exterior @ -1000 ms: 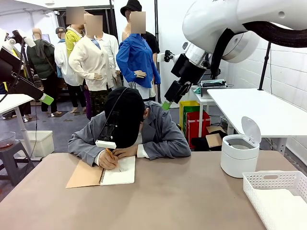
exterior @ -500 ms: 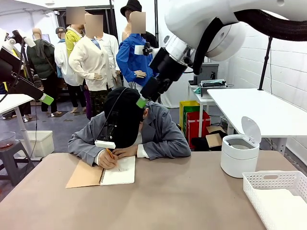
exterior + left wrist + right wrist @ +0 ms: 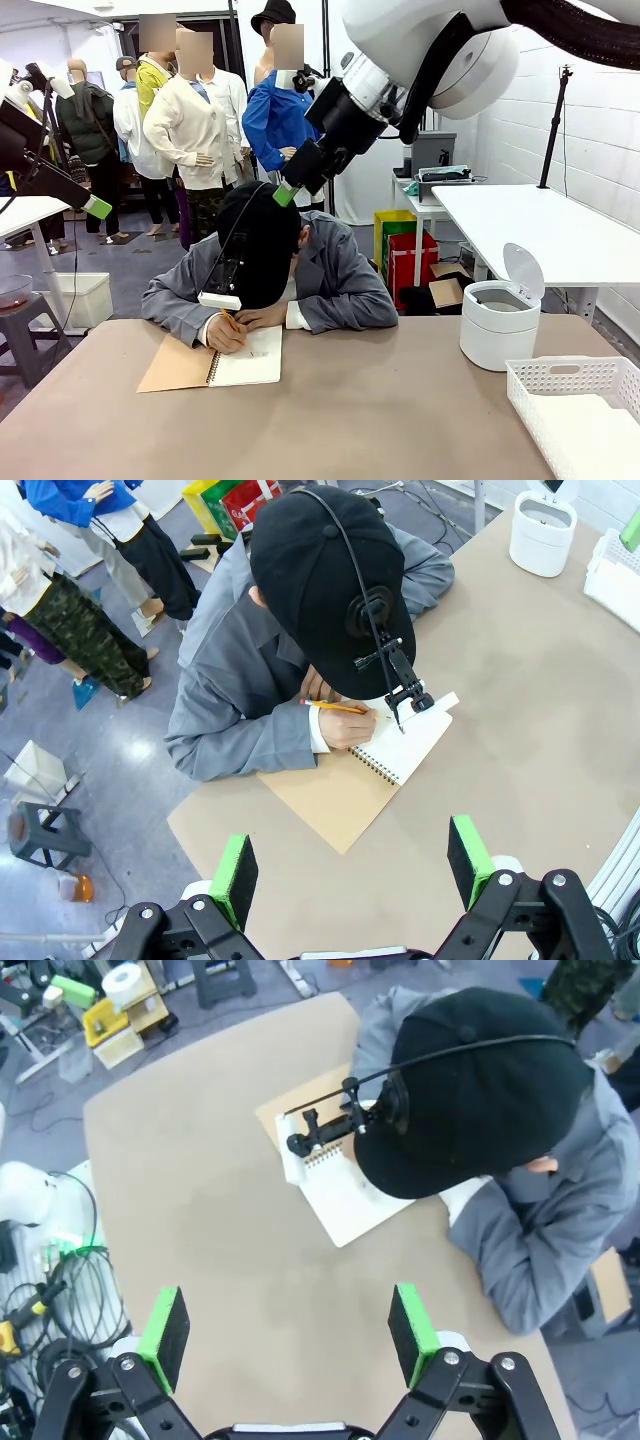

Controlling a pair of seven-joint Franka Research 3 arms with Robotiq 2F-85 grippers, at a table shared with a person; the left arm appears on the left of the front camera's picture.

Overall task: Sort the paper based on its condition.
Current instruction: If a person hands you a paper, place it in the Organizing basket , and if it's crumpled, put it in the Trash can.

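Loose white paper lies in the white basket. A person leans over the table and writes with a pencil on the white page of a spiral notebook (image 3: 247,357) (image 3: 408,746) (image 3: 346,1203) that has a brown cover. My right gripper (image 3: 286,190) (image 3: 288,1323) hangs high above the person's black cap, open, with nothing between its green pads. My left gripper (image 3: 92,204) (image 3: 352,870) is up at the far left, well off the table. It is open too and looks down on the person and the notebook.
A white bin (image 3: 497,322) (image 3: 542,520) with its lid raised stands at the table's right. A white slatted basket (image 3: 574,377) (image 3: 616,566) sits at the near right corner. The brown tabletop (image 3: 380,420) in front of the notebook is bare.
My right arm has swung left and slightly up, from beside the person's shoulder to above the cap. The person keeps writing. The left arm has not moved.
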